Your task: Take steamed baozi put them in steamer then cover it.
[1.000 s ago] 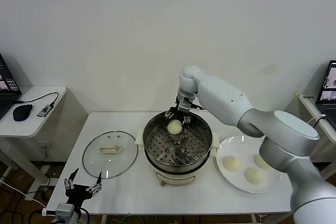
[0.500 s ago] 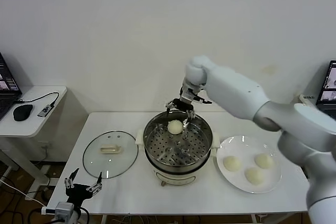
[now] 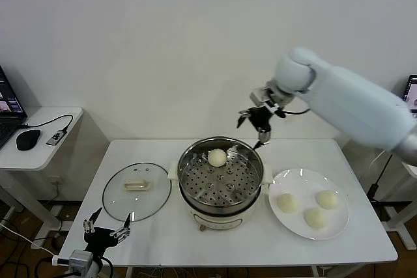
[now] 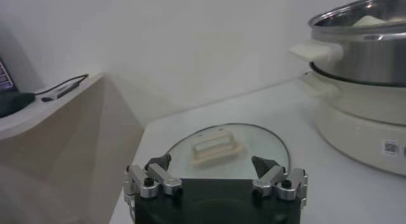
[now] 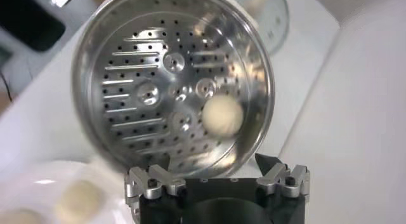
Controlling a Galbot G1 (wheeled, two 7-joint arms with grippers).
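At the far left a side desk [image 3: 45,136] carries a computer mouse [image 3: 27,139]. The left gripper [image 3: 104,233] is parked low off the near-left corner of the white table [image 3: 163,239], its fingers spread and empty — just in front of the glass lid [image 3: 136,190], which lies flat on the table beside the steamer [image 3: 221,183]. The steamer stands at the table's middle, uncovered, and one steamed baozi [image 3: 217,157] rests on its perforated tray toward the back rim. Above and behind the steamer's right rim hangs the right gripper [image 3: 254,126], jaws wide apart and holding nothing — its wrist view looks straight down onto the tray and that single bun [image 5: 222,116]. Further right, the white plate [image 3: 290,179] sits just beside the steamer with three more baozi [image 3: 316,217] on it.
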